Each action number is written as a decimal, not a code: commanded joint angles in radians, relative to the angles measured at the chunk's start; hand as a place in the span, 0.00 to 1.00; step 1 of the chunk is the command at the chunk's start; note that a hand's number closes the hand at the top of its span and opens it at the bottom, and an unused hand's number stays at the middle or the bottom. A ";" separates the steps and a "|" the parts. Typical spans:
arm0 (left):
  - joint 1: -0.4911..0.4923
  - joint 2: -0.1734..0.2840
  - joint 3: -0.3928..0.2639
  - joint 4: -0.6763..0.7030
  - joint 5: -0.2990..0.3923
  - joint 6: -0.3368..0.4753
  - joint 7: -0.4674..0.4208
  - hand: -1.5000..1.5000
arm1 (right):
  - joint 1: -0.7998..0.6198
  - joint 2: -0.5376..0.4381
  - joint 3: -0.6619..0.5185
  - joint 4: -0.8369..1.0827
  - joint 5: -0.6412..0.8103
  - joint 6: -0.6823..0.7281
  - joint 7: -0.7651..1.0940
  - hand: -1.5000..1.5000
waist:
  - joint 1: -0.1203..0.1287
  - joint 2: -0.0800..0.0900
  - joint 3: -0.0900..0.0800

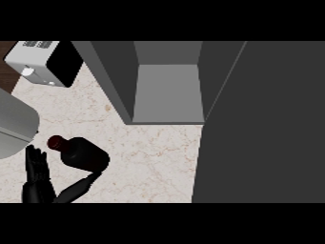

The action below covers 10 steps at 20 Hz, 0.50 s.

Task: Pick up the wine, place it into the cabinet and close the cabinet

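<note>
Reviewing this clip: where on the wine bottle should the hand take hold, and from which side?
Probably round the wide dark body of the wine bottle, below its red cap. The left hand is already beside it, open, fingers to its left and thumb under its base, so closing in from the left looks simplest.

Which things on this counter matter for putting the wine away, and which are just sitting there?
For the job:
- wine bottle
- open cabinet
- cabinet door
- left robot hand beside the bottle

Just there:
- white toaster
- grey curved object at left
- marble counter
</note>
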 commanded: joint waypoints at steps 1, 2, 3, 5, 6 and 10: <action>-0.082 -0.020 0.037 0.084 0.006 -0.018 -0.003 0.00 | 0.011 -0.010 -0.013 -0.114 -0.049 -0.012 0.068 0.00 | 0.000 0.001 0.000; -0.022 -0.062 -0.006 0.087 -0.020 -0.010 -0.064 0.00 | 0.002 0.035 0.065 -0.128 0.029 -0.059 0.081 0.00 | 0.002 0.000 0.000; -0.143 -0.046 0.058 0.203 0.012 -0.038 -0.060 0.00 | -0.026 -0.002 0.011 -0.118 -0.030 -0.048 0.096 0.00 | -0.002 0.001 0.000; -0.066 -0.050 0.017 0.080 -0.025 -0.011 -0.006 0.00 | -0.032 0.012 0.009 -0.078 -0.003 -0.047 0.078 0.00 | 0.003 0.000 0.001; -0.154 -0.058 0.072 0.260 0.026 -0.073 -0.091 0.00 | 0.016 -0.035 -0.046 -0.182 -0.115 -0.030 0.123 0.00 | -0.010 0.000 0.000; -0.202 -0.050 0.128 0.360 0.045 -0.125 -0.121 0.00 | 0.034 0.007 -0.014 -0.100 -0.040 0.000 0.034 0.00 | -0.002 0.001 0.000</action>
